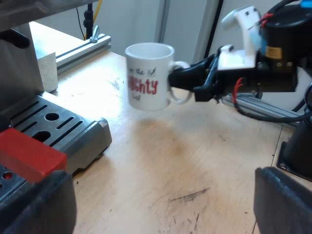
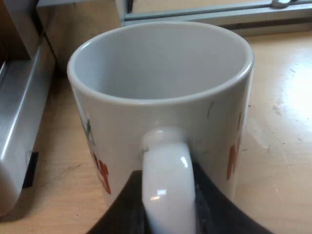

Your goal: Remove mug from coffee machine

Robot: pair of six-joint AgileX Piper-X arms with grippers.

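Note:
A white mug (image 1: pixel 148 75) with red lettering hangs upright a little above the wooden table, its shadow beneath it, away from the espresso machine's drip tray (image 1: pixel 58 124). My right gripper (image 1: pixel 179 82) is shut on the mug's handle (image 1: pixel 181 83). In the right wrist view the mug (image 2: pixel 161 97) is empty, and the black fingers (image 2: pixel 122 209) press on both sides of its handle (image 2: pixel 166 185). My left gripper (image 1: pixel 161 207) is open over bare table with nothing between its fingers. The red end (image 1: pixel 29 156) of the holder's handle sits over the tray.
The wooden table (image 1: pixel 161 161) spreads between the machine and the mug. An aluminium rail (image 1: pixel 80 48) runs beyond the machine, another rail (image 1: pixel 265 105) lies under my right arm. The machine's metal side (image 2: pixel 19 131) stands well apart from the mug.

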